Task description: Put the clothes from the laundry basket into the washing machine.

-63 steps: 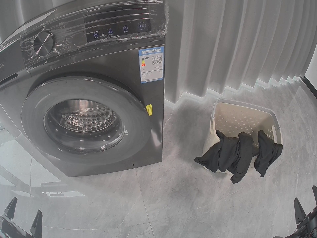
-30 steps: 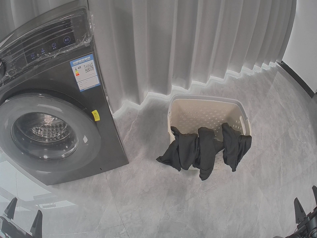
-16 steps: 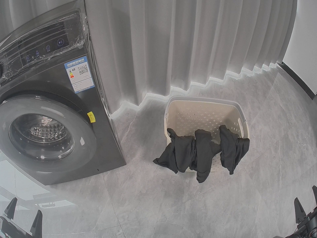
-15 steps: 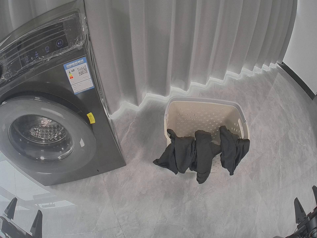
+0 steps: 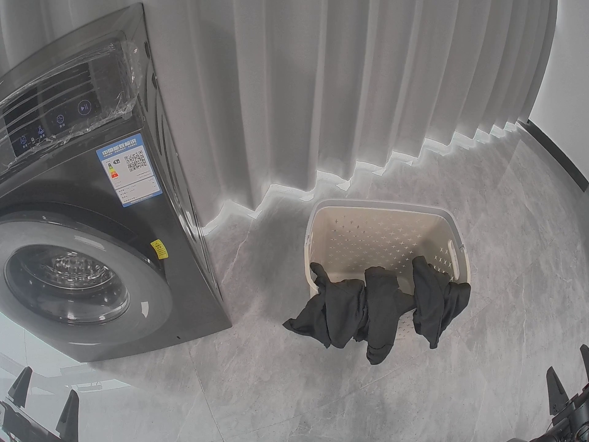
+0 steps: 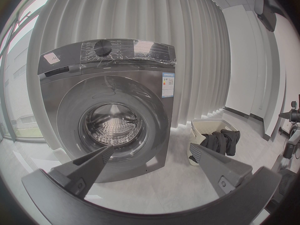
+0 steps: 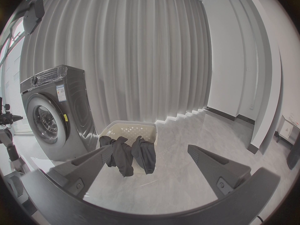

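A cream laundry basket [image 5: 380, 213] stands on the floor in front of the curtain, with black clothes [image 5: 368, 308] draped over its near rim and hanging down outside. The grey washing machine [image 5: 92, 228] stands to its left with its round door shut. In the left wrist view the washing machine [image 6: 112, 110] is straight ahead and the laundry basket [image 6: 206, 125] lies off to one side. My left gripper [image 6: 150, 155] is open and holds nothing. My right gripper [image 7: 148, 155] is open too, well short of the black clothes [image 7: 131, 153] on the laundry basket [image 7: 131, 128].
Grey curtains [image 5: 343, 75] hang behind the basket and machine. Grey tiled floor [image 5: 343, 394] stretches free between me and the basket. A white wall with a dark skirting [image 5: 555, 151] runs along the far right.
The head view has swung rightward and shifted, so the machine slid left and the basket came toward the middle. Basket, clothes and both grippers look unchanged.
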{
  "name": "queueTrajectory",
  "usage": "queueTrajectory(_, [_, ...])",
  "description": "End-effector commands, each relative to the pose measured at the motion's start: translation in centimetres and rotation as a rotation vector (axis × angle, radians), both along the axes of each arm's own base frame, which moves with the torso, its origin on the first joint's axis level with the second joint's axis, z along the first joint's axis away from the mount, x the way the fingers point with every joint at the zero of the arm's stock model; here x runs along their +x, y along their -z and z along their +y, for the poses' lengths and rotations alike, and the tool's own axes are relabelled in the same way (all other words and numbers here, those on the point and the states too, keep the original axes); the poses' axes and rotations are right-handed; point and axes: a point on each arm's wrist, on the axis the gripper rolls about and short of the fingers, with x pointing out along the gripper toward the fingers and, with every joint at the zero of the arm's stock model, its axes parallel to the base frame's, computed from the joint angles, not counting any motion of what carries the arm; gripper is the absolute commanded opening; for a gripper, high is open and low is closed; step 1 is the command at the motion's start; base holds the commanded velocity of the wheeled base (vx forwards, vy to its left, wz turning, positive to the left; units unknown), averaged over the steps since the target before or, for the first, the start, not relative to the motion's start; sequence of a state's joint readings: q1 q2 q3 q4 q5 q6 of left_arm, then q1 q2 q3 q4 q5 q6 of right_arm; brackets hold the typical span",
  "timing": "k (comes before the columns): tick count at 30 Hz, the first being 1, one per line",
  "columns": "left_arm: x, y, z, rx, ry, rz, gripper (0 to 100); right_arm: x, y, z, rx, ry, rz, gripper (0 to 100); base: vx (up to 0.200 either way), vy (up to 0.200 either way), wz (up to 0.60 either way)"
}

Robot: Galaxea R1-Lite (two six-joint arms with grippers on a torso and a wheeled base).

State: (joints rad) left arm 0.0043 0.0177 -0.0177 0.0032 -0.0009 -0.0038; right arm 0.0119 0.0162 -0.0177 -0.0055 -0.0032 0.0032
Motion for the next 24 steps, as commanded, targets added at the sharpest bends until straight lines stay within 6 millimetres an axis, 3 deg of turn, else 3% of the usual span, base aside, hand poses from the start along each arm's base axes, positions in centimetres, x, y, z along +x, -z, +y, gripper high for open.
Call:
queueTrajectory(1, [-0.02,0.49,0.00,-0.001,-0.001,-0.002,100,0.01,0.52,0.00,0.000,-0.002,0.001,100,0.000,0.000,0.00])
queueTrajectory(9, [0.00,0.53,0.00,-0.001,0.000,0.000,100,0.01,0.52,0.00,-0.002,-0.004,0.001,100,0.000,0.000,0.00])
queueTrajectory(18, [0.00,0.53,0.00,-0.001,-0.001,0.000,100,0.01,0.52,0.00,-0.002,-0.002,0.001,100,0.000,0.000,-0.60])
queueTrajectory(24, [-0.02,0.49,0.00,-0.001,-0.001,-0.002,100,0.01,0.52,0.00,0.000,0.000,0.001,100,0.000,0.000,0.00])
